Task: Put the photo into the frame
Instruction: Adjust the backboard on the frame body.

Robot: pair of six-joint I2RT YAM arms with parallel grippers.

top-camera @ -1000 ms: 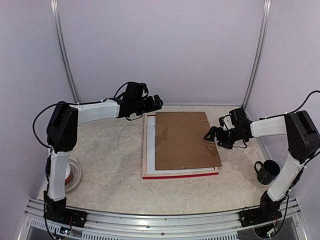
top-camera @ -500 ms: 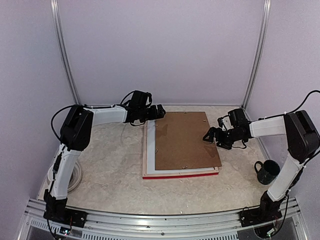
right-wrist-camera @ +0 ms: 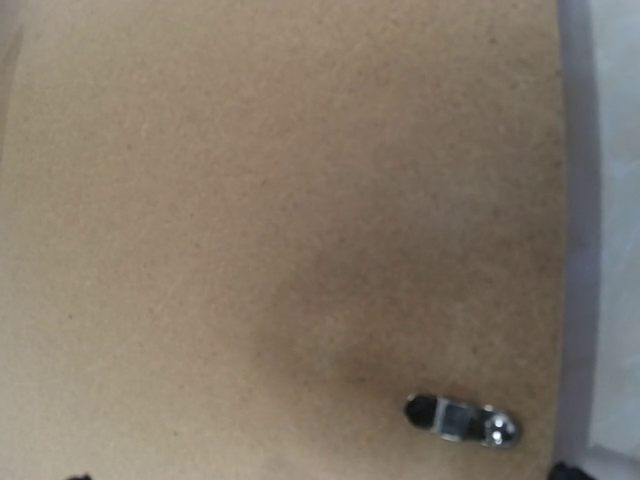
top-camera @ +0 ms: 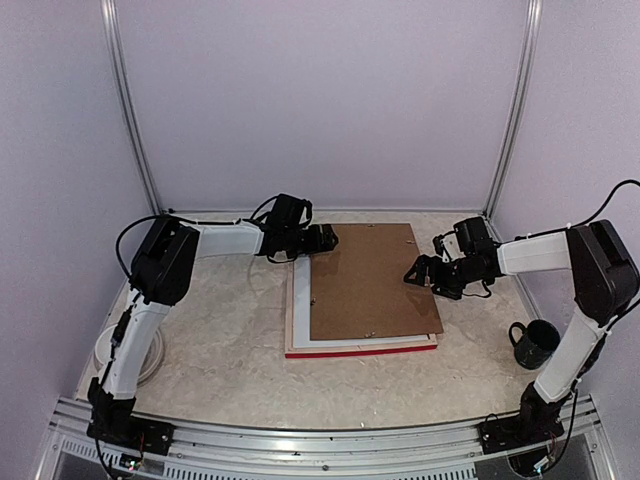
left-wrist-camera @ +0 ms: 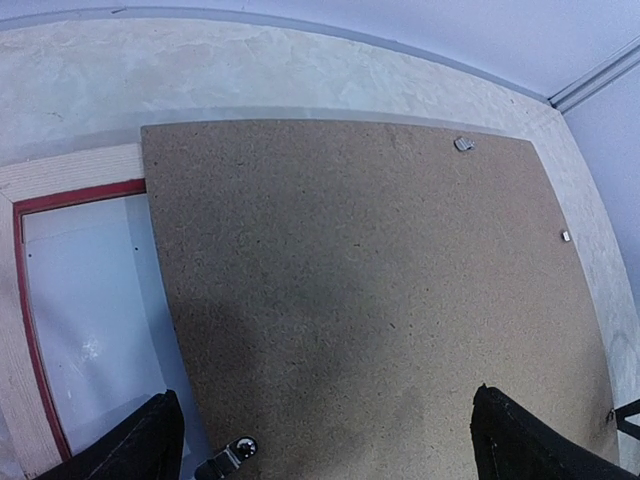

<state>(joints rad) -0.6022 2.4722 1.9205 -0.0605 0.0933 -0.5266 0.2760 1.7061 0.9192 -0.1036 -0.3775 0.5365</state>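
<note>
The frame lies face down mid-table, its pale wood rear up and a red edge along its near side; its red inner edge shows in the left wrist view. A brown backing board with small metal clips lies skewed on top of it. A pale sheet shows inside the frame beside the board. The photo's cat print is hidden. My left gripper is open over the board's far left corner, with the board below its fingers. My right gripper is open over the board's right edge.
A black mug stands at the right near my right arm's base. A white coil lies at the left by my left arm. Purple walls close in the back and sides, and a metal rail runs along the near edge.
My left gripper has moved right and lower, from left of the frame's far corner to over the board's far left corner. The right gripper has barely moved.
</note>
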